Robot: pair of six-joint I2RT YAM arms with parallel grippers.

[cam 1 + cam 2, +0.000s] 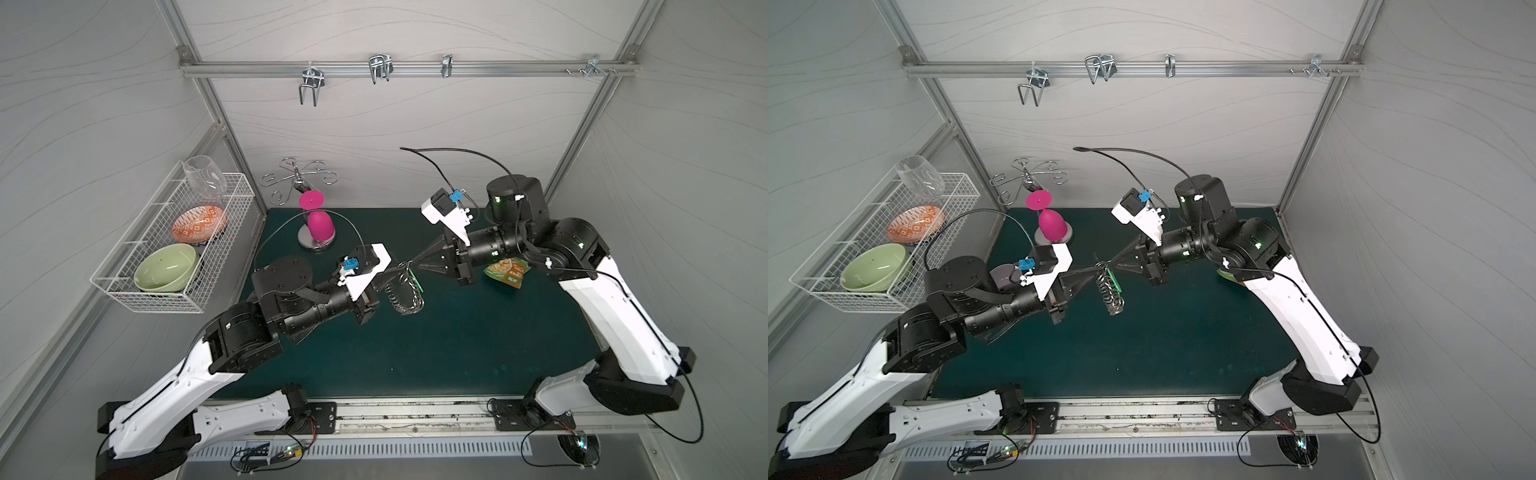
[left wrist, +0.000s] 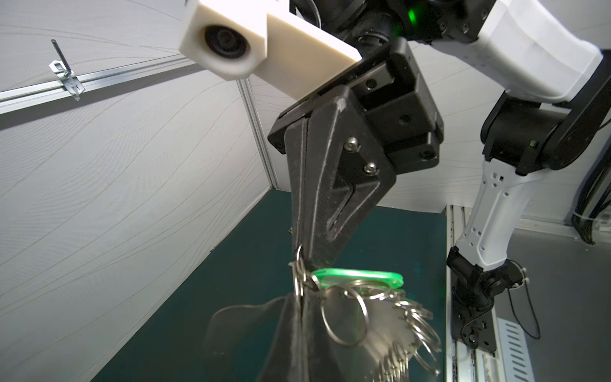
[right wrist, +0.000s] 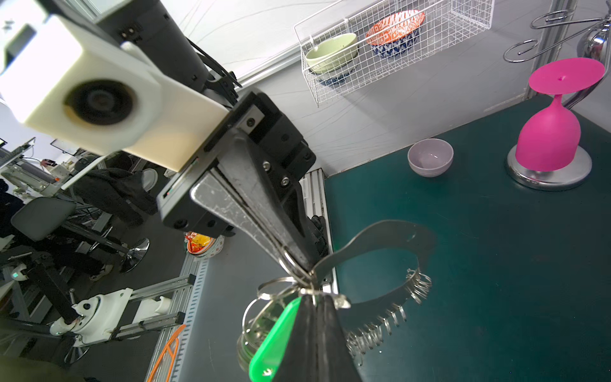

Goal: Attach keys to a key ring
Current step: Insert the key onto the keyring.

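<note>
Above the middle of the green mat, clear of its surface, the two claws meet tip to tip. The left gripper is clenched on the upper edge of the key ring, which hangs below it with its wire-lined rim toward the mat. The right gripper is clenched too, on the wire loops bunched at that same edge. I cannot tell whether it pinches the tag's own loop or one of the rim's. The keys, a single green tag, hang just beside the right fingertips, against the plate.

This looks like the threading step. To do it well, the left claw should hold the plate steady while the right makes small turns along the ring's own curve. Pulling risks springing the split wire loose. Neither claw should release until the tag swings freely from the rim. The snack packet, further right on the mat, is well apart and no concern.
</note>
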